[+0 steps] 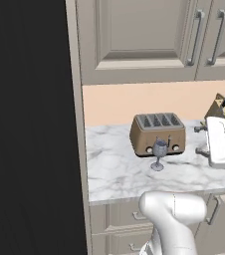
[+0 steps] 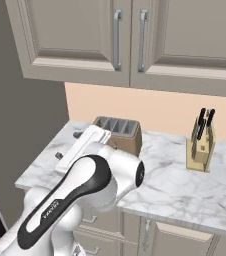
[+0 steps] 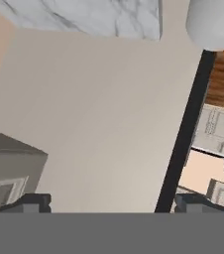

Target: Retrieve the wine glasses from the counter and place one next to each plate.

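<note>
Hand view: fingers (image 3: 111, 202) spread wide | holding nothing | touching nothing | over beige floor (image 3: 99, 124)

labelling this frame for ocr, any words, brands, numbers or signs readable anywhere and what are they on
One text only: a short line of small white letters along the dark band of the robot arm in the right base view, too small and blurred to read.
The toaster, the knife block, the wine glass and the cabinet doors carry no writing that shows.
</note>
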You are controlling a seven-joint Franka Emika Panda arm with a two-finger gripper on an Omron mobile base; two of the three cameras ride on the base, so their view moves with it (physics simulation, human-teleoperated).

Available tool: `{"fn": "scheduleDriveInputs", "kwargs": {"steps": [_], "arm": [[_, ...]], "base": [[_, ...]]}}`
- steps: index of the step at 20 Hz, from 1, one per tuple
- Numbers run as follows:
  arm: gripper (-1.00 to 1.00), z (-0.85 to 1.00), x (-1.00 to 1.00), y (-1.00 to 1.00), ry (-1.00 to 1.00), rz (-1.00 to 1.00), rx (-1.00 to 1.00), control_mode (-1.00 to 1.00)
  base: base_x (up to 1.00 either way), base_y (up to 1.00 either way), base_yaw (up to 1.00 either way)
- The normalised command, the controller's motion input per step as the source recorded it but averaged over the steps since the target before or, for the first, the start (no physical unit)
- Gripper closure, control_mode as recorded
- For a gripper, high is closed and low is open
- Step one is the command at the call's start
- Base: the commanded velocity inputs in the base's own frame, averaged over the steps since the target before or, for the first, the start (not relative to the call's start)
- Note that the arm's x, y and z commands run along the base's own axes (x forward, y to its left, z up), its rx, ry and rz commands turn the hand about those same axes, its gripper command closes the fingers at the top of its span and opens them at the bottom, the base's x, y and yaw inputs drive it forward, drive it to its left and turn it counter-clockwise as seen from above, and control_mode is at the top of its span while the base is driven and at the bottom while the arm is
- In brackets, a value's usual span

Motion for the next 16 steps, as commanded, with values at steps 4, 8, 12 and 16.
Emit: {"fn": "scheduleDriveInputs", "kwargs": {"steps": [4,8,12,16], "arm": [[-1.00,-0.99,0.42,-0.74,0.45,0.00,0.11,-1.00],[-1.00,-0.90,0.65,-0.36,0.31,0.00,0.05,-1.00],[-1.00,-0.94,0.77,-0.25,0.30,0.02,0.00,-1.00],[-1.00,-0.52,0.51,-0.09,0.03,0.15,0.03,-1.00]], "base": [[0.00,0.00,0.00],[0.00,0.00,0.00],[0.00,0.00,0.00],[0.00,0.00,0.00]]}}
